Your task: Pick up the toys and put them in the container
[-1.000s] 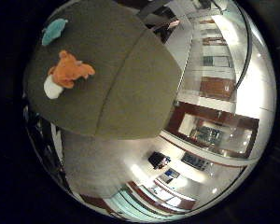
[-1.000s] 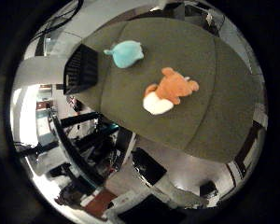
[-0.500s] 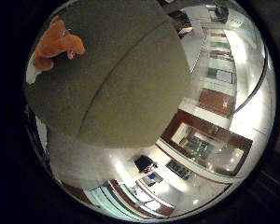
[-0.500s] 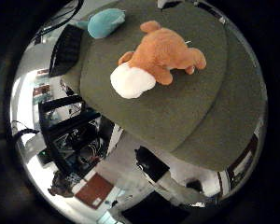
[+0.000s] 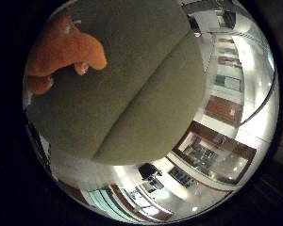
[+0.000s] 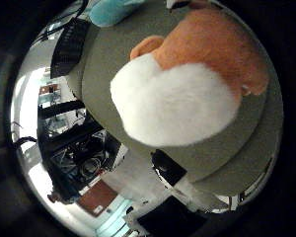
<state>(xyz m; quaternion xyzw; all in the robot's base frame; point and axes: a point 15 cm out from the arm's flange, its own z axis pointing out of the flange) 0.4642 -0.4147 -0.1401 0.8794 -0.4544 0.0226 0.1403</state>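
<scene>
An orange plush toy with a white fluffy tail (image 6: 187, 94) lies on the olive-green table (image 5: 132, 94) and fills much of the thumb side view, so it is close under my palm. Its orange body (image 5: 61, 47) also shows in the little finger side view. A teal plush toy (image 6: 111, 10) lies farther off on the same table, near a black slatted container (image 6: 69, 44) at the table's edge. No part of my hand shows in either view.
The table's rounded edge (image 5: 146, 155) drops off to a room floor with desks and equipment (image 6: 84, 158) below. A seam runs across the green tabletop (image 5: 146, 89).
The whole picture has shifted: the camera has come down much closer to the orange toy, which now fills far more of the thumb side view. The toys themselves lie where they were.
</scene>
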